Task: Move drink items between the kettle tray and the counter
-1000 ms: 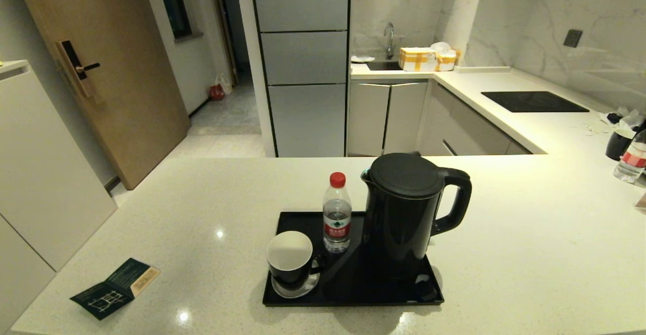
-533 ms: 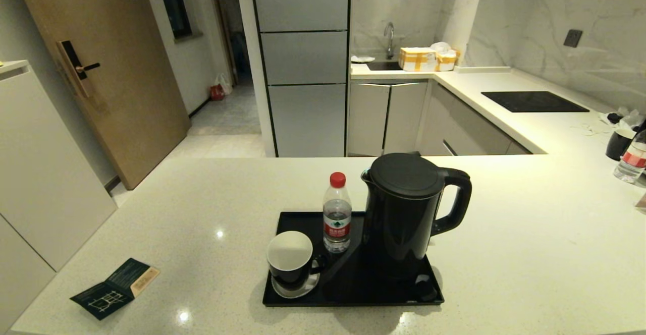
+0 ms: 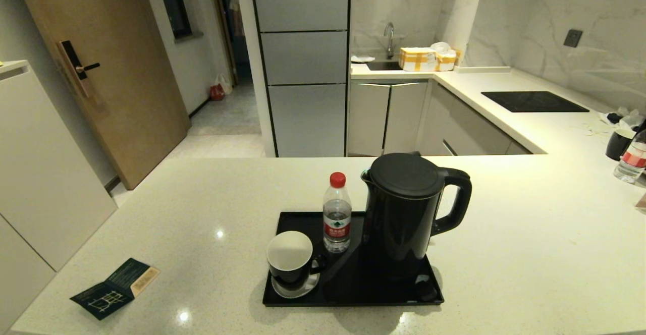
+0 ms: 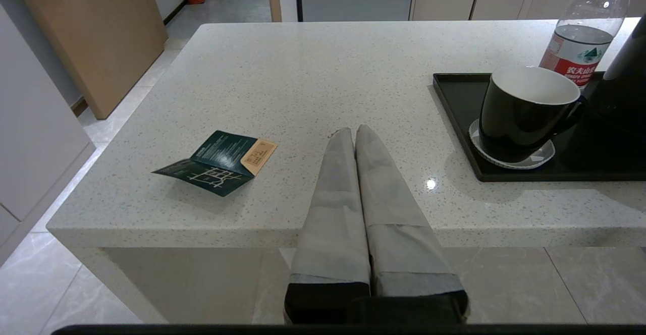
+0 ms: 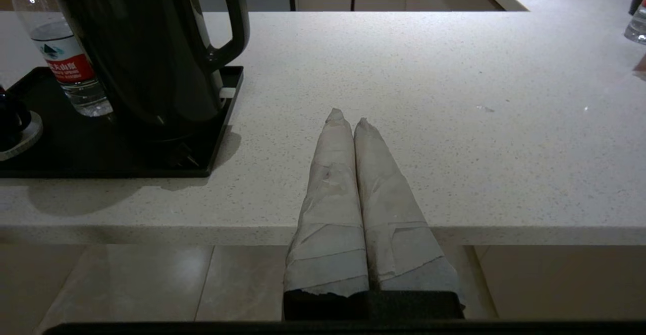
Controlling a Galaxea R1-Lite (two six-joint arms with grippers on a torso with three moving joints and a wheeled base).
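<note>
A glossy black kettle tray [image 3: 303, 219] lies on the off-white counter [image 3: 504, 244]. On it stand a tall black kettle [image 3: 406, 209], a clear bottle [image 3: 336, 214] with a red cap, and a black mug [image 3: 291, 259] with a white inside on a small saucer. In the left wrist view my left gripper [image 4: 354, 130] is shut and empty, well above the counter's near edge, with the mug [image 4: 525, 113] and tray [image 4: 454, 98] off to one side. My right gripper [image 5: 347, 118] is also shut and empty above the near edge, beside the kettle [image 5: 146, 47]. Neither arm shows in the head view.
A dark green leaflet [image 3: 115, 288] lies near the counter's front left corner. A second mug [image 3: 618, 143] and bottle [image 3: 631, 161] stand at the far right. A black hob panel [image 3: 534, 101] sits on the side run, and boxes [image 3: 426, 58] stand by the sink.
</note>
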